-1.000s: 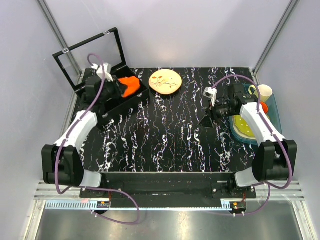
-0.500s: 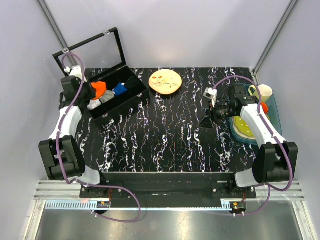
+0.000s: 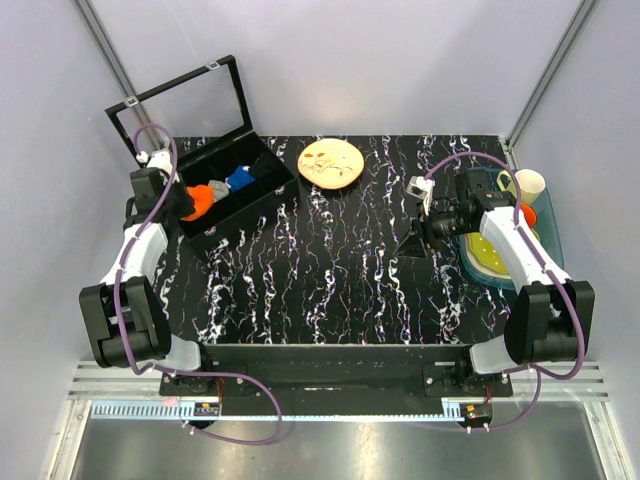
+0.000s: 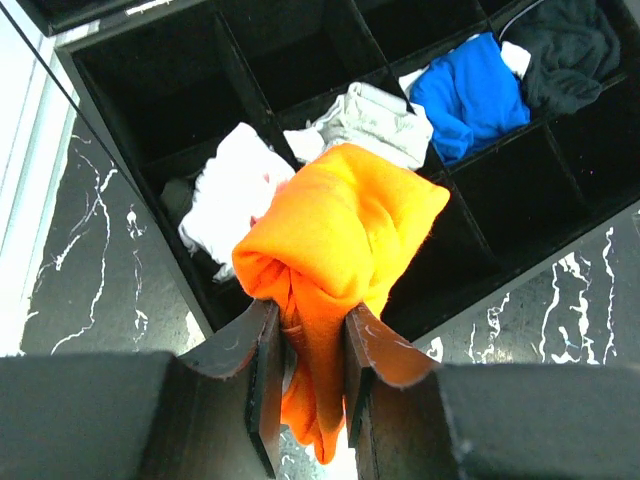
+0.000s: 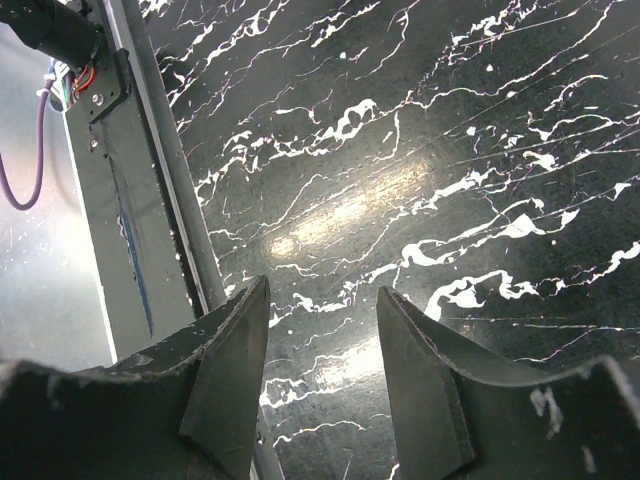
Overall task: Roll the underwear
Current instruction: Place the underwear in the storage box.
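- Top view: a second before, the left arm reached across the middle of the organiser box (image 3: 250,205). It had since swung back to the box's left end, at the far-left corner of the tabletop (image 3: 330,270).
- The left gripper (image 3: 185,200) carried the orange underwear (image 3: 201,201) with it, and the garment now hung over that end of the box.
- The right arm had not shifted. The right gripper (image 3: 413,243) hovered over bare tabletop towards the right edge, beside a teal tray (image 3: 552,245).
- A tan patterned plate (image 3: 331,163) lay at the middle of the far edge.
- My reading: the garment was a loose bunch, not a tidy roll, so the rolling looked unfinished. I could not tell whether it was coming out of the box or going in.
- Left wrist view: the two fingers (image 4: 265,370) were pressed onto a fold of the underwear, pinching it. The rest bulged above them, just over the box's near wall.
- Behind it, separate compartments held a white garment (image 4: 235,190), a grey garment (image 4: 375,120), a blue garment (image 4: 470,90) and a black garment (image 4: 565,45).
- Right wrist view: the right gripper's jaws stood spread with nothing between them. Below was glossy black marbled surface with white veins, and a metal rail (image 5: 150,170) ran along the left of the view.
- Room: plain pale walls (image 3: 400,60) and slim metal posts closed in the table.
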Controlling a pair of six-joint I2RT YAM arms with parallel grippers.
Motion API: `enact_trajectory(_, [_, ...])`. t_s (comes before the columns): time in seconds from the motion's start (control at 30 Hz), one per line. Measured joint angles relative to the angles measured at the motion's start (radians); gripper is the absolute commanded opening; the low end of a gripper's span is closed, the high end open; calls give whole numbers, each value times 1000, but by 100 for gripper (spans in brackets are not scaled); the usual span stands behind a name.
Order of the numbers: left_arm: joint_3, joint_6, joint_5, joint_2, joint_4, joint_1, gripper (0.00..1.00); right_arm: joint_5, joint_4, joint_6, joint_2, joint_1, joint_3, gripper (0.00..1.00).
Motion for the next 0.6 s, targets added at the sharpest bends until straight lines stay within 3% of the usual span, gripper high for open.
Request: enact_trajectory(0.6, [-40, 32, -28, 22, 3, 0, 0, 0, -15, -15, 28, 0, 0, 56])
